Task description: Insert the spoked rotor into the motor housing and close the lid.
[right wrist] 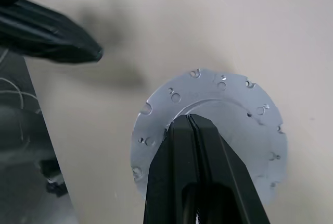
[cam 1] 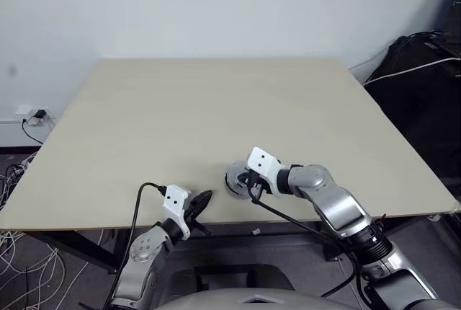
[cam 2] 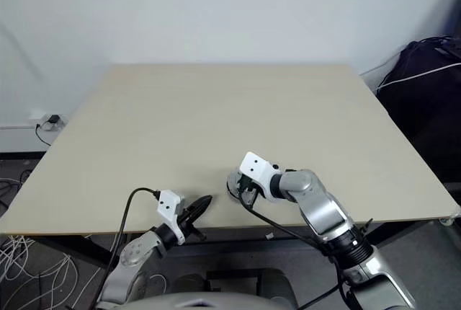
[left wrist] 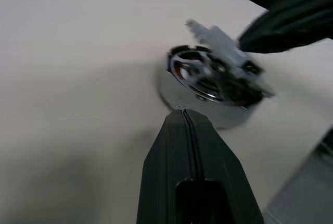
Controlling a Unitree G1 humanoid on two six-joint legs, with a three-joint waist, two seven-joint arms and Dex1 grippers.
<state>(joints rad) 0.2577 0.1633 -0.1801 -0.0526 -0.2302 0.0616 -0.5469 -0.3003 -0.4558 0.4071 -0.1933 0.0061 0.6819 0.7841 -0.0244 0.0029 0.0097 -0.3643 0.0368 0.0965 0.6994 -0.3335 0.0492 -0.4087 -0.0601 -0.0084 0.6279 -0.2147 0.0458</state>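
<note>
Right fingers over a round silver motor assembly near the tabletop's front edge; left fingers just beside it.

The motor assembly (cam 1: 236,178) sits on the tabletop (cam 1: 216,108), directly under the right gripper (cam 1: 251,184), whose fingers (right wrist: 195,146) are pressed together, tips at its separate pale lid with small holes, tilted above the open housing; contact unclear. The left gripper (cam 1: 204,199), fingers (left wrist: 190,146) also pressed together and holding nothing, points at the assembly's side from the robot's left, tip near the rim. A black bag (cam 1: 421,86) lies off the tabletop, right.
</note>
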